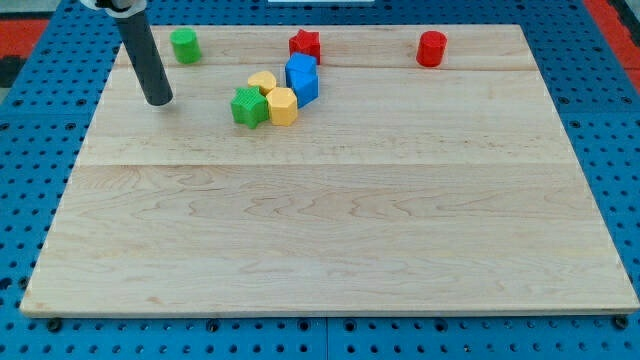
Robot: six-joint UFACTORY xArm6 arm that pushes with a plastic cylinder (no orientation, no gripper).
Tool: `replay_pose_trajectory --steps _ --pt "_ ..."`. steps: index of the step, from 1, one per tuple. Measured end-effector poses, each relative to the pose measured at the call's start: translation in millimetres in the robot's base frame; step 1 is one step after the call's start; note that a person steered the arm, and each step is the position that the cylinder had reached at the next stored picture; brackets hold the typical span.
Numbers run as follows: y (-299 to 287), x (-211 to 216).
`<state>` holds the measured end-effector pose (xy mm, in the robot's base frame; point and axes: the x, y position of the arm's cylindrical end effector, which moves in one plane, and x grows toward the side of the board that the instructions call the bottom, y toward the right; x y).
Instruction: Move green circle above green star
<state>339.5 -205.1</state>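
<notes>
The green circle [184,45] stands near the board's top left. The green star [247,107] lies lower and to the right of it, in a cluster with other blocks. My tip [159,101] rests on the board below and slightly left of the green circle, and well left of the green star, touching neither.
A yellow heart [262,82], a yellow hexagon [283,105] and two blue blocks [303,78] crowd the green star's right side. A red star [305,44] and a red cylinder [431,48] sit along the top edge of the wooden board [330,220].
</notes>
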Motion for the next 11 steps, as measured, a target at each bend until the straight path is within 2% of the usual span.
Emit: replay_pose_trajectory --steps 2,3,5,6,8,9,11 --pt "3 -1" --pt "-2 -24" --pt "-40 -126" --pt "-8 -142" --pt "32 -73" --pt "-13 -74" --pt "41 -51"
